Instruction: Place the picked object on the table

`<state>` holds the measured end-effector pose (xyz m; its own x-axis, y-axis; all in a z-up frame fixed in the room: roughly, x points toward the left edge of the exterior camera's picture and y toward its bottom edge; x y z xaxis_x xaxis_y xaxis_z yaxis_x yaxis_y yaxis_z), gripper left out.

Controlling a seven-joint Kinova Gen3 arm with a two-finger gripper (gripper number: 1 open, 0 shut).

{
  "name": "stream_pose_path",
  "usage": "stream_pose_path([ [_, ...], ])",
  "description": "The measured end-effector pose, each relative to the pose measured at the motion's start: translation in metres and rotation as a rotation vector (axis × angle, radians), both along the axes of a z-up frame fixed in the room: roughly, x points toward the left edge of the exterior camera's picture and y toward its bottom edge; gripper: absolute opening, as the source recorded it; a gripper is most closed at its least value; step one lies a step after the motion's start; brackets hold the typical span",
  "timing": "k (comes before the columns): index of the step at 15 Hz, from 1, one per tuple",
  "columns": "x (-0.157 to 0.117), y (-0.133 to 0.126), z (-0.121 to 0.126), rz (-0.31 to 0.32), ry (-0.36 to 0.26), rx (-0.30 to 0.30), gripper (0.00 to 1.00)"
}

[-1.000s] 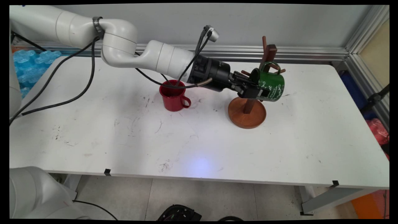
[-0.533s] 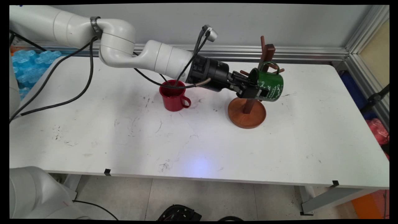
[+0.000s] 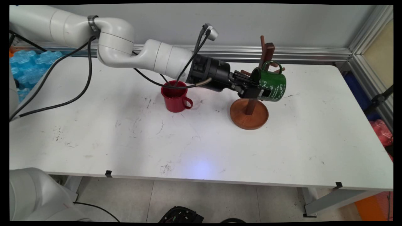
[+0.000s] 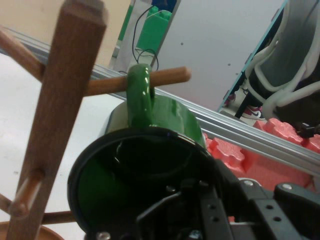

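Observation:
My gripper (image 3: 261,92) is shut on the rim of a green mug (image 3: 274,85) with white lettering, held on its side beside a wooden mug tree (image 3: 249,115). In the hand view the green mug (image 4: 167,122) opens toward the camera. Its handle (image 4: 139,92) is looped over a horizontal peg (image 4: 170,76) of the mug tree's post (image 4: 60,115). My gripper (image 4: 200,212) clamps the rim's lower edge. A red mug (image 3: 174,98) stands upright on the table, left of the tree and under my wrist.
The white table (image 3: 201,147) has an aluminium rail (image 3: 301,53) along its back edge. Blue foam blocks (image 3: 29,67) lie past the table's left end. Black cables (image 3: 62,100) hang from the arm over the left half.
My gripper and the green mug have shifted slightly left and up. The top of the mug tree's post has leaned a little to the left with them.

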<state>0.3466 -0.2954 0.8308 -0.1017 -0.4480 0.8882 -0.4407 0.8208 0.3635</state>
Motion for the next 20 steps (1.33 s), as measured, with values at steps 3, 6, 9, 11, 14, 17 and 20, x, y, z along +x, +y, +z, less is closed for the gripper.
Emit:
stream_pose_path([
  [3,0.0,0.0,0.003,0.0,0.003,-0.006,0.0],
  [6,0.001,0.001,0.006,-0.001,0.005,-0.011,0.0],
  [9,0.002,0.002,0.009,-0.002,0.007,-0.015,0.0],
  [11,0.002,0.003,0.01,-0.004,0.008,-0.018,0.0],
  [14,0.003,0.006,0.012,-0.009,0.01,-0.021,0.0],
  [17,0.003,0.009,0.015,-0.019,0.013,-0.026,0.0],
  [20,0.002,0.013,0.019,-0.029,0.018,-0.03,0.0],
])
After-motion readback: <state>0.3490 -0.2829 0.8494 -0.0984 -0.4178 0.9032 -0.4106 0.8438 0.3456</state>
